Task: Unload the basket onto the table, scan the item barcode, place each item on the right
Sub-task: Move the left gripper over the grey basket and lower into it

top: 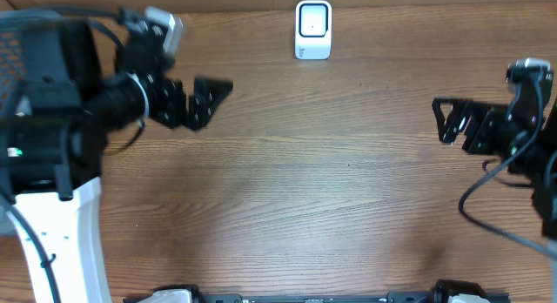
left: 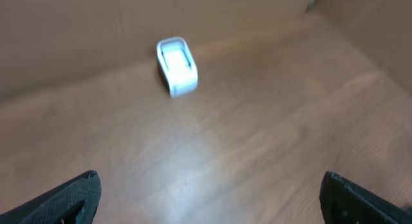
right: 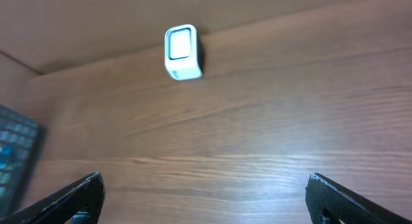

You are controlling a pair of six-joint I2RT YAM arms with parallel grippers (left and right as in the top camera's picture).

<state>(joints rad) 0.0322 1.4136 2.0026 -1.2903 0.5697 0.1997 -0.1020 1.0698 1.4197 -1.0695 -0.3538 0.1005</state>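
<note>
From overhead, your left pincer [top: 211, 96] and right pincer [top: 444, 120] both gape wide, holding nothing; the white scanner [top: 313, 29] sits far centre on the worktop [top: 305, 198]. Left wrist view, then right: only that scanner, then also a dark basket with something blue in it, but no item at the scanner, so you risk scanning nothing.

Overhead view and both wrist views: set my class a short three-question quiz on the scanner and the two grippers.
1. True or false: the left gripper holds the white scanner.
2. Where on the table does the white scanner stand? A: at the far edge. B: in the middle. C: at the near edge.
3. Fill in: the right gripper is ____ and holds nothing.

Key: 1 false; 2 A; 3 open.
</note>
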